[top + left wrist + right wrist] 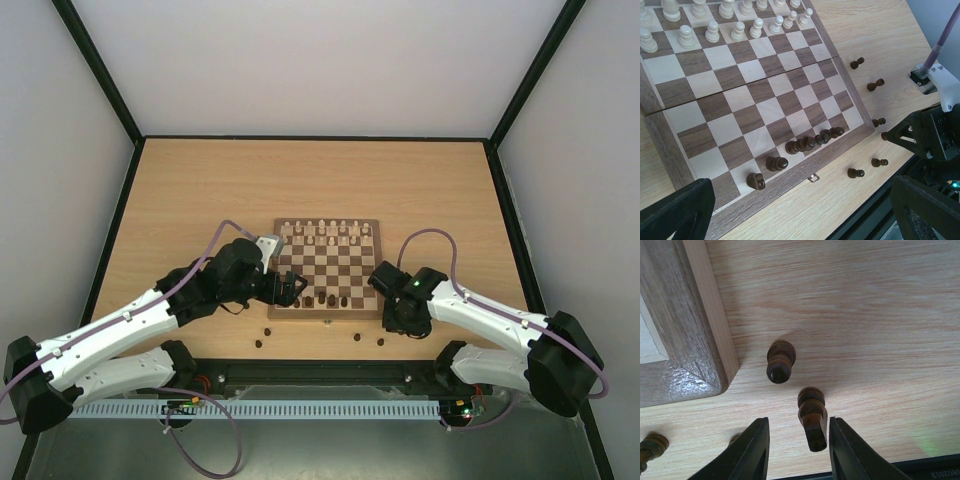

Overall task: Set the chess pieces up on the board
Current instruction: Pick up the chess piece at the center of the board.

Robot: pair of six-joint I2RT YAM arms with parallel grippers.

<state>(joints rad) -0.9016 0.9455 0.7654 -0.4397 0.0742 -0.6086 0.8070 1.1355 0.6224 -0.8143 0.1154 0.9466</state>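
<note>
The board [328, 268] lies mid-table, its pale chess pieces [328, 232] lined up on the two far rows. Several dark pieces [810, 142] stand along the near row. My right gripper [797, 427] is low over the table just off the board's near right corner [685, 340]. It is open, and a dark knight-shaped piece [812, 422] stands between its fingers with a gap on each side. A dark pawn [780, 361] stands just beyond. My left gripper [802, 200] hangs wide open and empty over the board's near left edge.
Loose dark pieces stand on the table in front of the board [268, 331] [359, 337] and off its right side [875, 85] [857, 63]. A metal clasp [813, 177] sits on the board's near rim. The black rail [320, 375] runs along the table's near edge.
</note>
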